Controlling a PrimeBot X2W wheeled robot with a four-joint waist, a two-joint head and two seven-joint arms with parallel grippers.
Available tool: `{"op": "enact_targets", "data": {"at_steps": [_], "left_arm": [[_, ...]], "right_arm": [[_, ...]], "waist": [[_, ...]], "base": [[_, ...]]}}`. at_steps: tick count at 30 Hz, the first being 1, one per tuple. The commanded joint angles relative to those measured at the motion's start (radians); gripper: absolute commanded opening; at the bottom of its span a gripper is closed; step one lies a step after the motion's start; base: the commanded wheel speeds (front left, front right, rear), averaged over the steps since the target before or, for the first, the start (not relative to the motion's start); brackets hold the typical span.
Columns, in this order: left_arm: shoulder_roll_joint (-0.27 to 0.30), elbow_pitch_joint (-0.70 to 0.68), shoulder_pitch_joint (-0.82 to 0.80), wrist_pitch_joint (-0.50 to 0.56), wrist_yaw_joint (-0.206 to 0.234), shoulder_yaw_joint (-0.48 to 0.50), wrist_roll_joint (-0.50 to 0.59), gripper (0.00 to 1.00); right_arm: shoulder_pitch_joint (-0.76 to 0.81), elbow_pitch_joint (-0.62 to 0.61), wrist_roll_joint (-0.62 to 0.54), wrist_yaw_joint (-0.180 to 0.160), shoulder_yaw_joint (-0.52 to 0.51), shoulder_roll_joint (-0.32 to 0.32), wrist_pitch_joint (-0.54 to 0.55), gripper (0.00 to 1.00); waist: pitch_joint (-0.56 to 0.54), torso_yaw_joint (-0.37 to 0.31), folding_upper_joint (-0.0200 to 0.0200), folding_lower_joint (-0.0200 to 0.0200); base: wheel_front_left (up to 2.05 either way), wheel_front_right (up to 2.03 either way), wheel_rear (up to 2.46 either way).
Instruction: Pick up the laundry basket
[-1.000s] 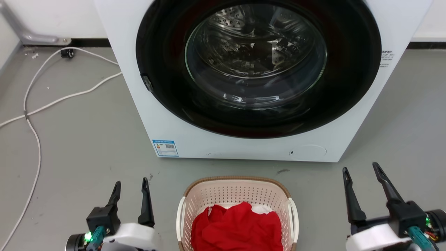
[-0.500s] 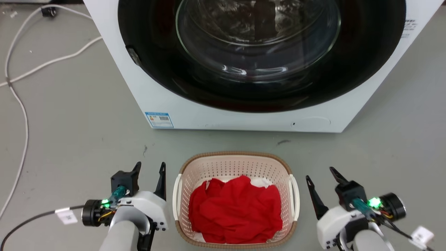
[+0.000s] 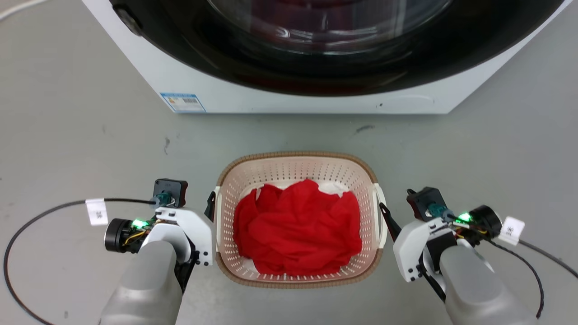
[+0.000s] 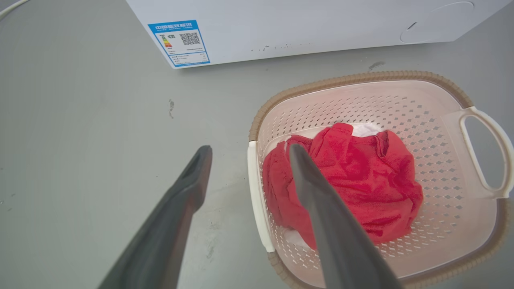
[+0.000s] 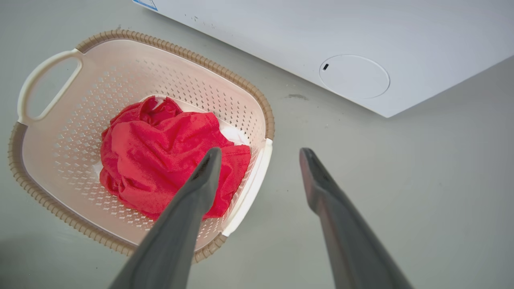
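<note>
Looking down from the head camera, the laundry basket [image 3: 295,156] is seen standing on the grey floor [image 3: 90,135], just in front of the white washing machine [image 3: 289,103], with a red cloth [image 3: 298,230] heaped inside. It is flanked on both sides: the left gripper [image 3: 190,197] is held just beside its left wall, the right gripper [image 3: 397,201] just beside its right wall.

Over to the left wrist view: the two dark fingers are spread wide, and the basket's left handle [image 4: 257,200] is framed between them. One finger is seen over bare floor, the other over the red cloth. Contact with the handle cannot be made out.

Right wrist view now, and the same is seen mirrored: the fingers are parted wide, the right handle [image 5: 249,188] is caught between them, and nothing is gripped.
</note>
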Motion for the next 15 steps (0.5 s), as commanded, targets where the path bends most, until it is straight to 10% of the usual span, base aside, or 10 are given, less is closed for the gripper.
{"op": "enact_targets", "data": {"at_steps": [1, 15], "left_arm": [[-0.001, 0.016, -0.02, 0.006, -0.004, -0.005, 0.001, 1.0], [0.0, 0.121, -0.134, 0.109, -0.013, -0.049, -0.029, 1.0]], "right_arm": [[-0.029, 0.019, 0.013, -0.001, 0.012, 0.0, 0.005, 1.0], [-0.193, 0.171, 0.174, -0.001, 0.178, 0.0, 0.066, 1.0]], "waist": [[0.039, -0.008, 0.0, -0.0002], [0.179, -0.014, 0.0, -0.0002]], "base": [[0.0, 0.0, 0.0], [0.0, 0.0, 0.0]]}}
